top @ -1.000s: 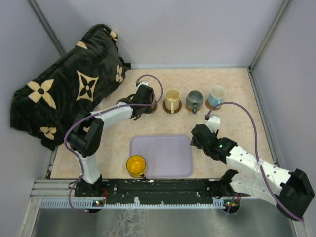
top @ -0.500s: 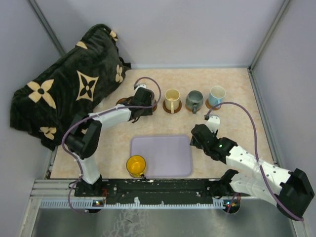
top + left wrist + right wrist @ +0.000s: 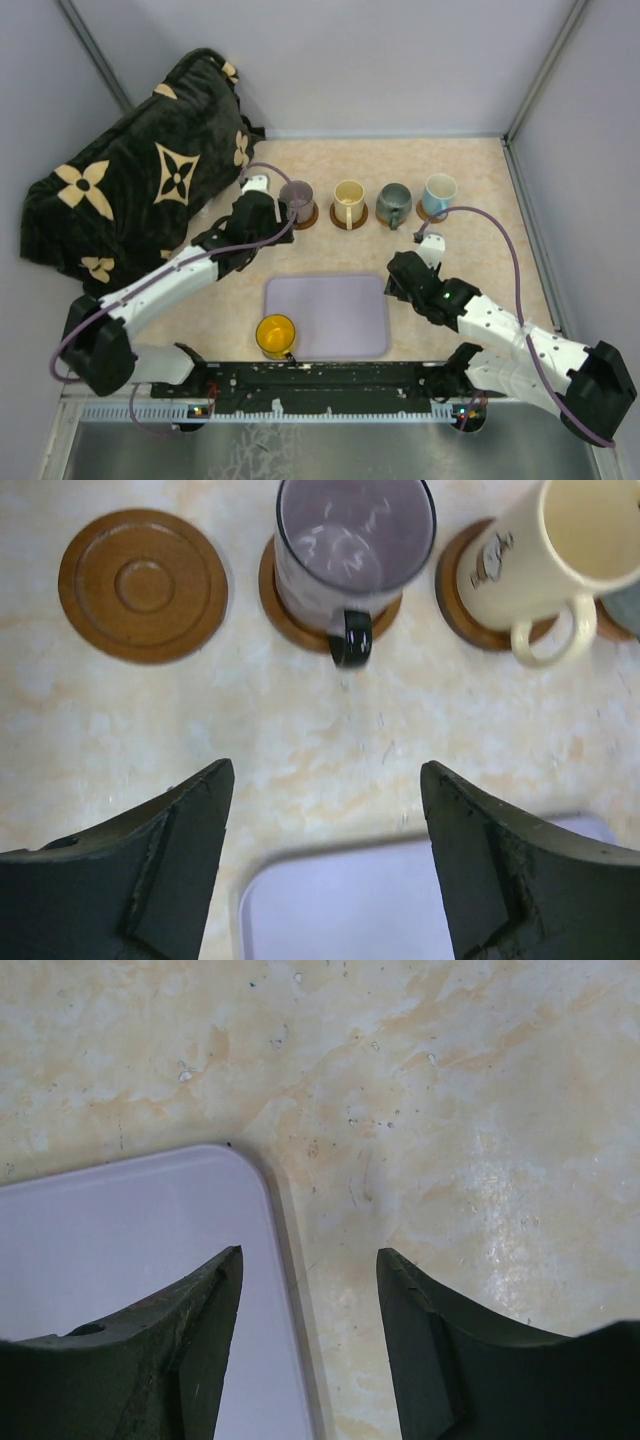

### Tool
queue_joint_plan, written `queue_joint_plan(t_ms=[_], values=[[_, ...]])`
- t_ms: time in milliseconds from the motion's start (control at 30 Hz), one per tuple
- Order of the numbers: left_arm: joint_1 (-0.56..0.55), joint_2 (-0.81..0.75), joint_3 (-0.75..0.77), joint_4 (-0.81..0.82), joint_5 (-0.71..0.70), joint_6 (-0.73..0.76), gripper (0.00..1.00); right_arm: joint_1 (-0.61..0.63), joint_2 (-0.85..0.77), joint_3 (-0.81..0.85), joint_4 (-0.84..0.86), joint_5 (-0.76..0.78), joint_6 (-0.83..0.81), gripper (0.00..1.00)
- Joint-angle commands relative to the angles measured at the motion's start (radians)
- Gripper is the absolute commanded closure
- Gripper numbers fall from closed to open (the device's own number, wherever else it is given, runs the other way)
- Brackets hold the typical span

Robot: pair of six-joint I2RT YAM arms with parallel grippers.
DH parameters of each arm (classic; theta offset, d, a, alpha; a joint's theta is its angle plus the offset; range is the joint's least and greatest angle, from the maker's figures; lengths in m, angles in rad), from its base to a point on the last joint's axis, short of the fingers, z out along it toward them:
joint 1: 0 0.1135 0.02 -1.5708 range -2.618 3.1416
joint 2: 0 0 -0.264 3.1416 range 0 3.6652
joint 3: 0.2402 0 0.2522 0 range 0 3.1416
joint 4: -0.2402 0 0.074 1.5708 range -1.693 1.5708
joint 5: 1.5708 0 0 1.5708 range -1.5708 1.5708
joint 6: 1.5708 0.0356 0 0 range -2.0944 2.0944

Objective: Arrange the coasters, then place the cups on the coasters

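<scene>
Purple-grey cup (image 3: 355, 530) stands on a coaster (image 3: 295, 632), apart from left tool (image 3: 325, 770).

I count five cups: a purple-grey cup (image 3: 296, 192), a cream cup (image 3: 348, 195), a grey-green cup (image 3: 393, 200), a white-and-blue cup (image 3: 439, 190) and a yellow cup (image 3: 275, 333). There are five coasters (image 3: 143, 585), four with a cup on top and one bare. There is one lavender tray (image 3: 325, 315) and one dark flowered blanket (image 3: 140, 190).
</scene>
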Motion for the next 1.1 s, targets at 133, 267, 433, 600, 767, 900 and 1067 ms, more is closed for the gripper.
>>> queue_joint_plan(t_ms=[133, 267, 433, 600, 767, 900, 1067], values=[[-0.161, -0.384, -0.207, -0.24, 0.01, -0.123, 0.13, 0.008, 0.021, 0.029, 0.073, 0.011, -0.021, 0.43], [-0.265, -0.519, -0.237, -0.359, 0.006, -0.233, 0.11, 0.008, 0.073, 0.066, 0.097, 0.005, -0.049, 0.42], [-0.379, -0.566, -0.23, -0.458, -0.005, -0.317, 0.07, 0.009, 0.141, 0.103, 0.139, -0.03, -0.073, 0.42], [-0.525, -0.555, -0.219, -0.552, -0.039, -0.435, 0.09, 0.008, 0.17, 0.123, 0.164, -0.066, -0.105, 0.41], [-0.67, -0.53, -0.191, -0.683, -0.089, -0.598, 0.14, 0.009, 0.159, 0.118, 0.167, -0.081, -0.137, 0.41], [-0.769, -0.482, -0.155, -0.81, -0.119, -0.723, 0.14, 0.008, 0.148, 0.109, 0.162, -0.084, -0.146, 0.41], [-0.86, -0.383, -0.095, -0.936, -0.159, -0.849, 0.13, 0.008, 0.139, 0.092, 0.177, -0.096, -0.141, 0.4]])
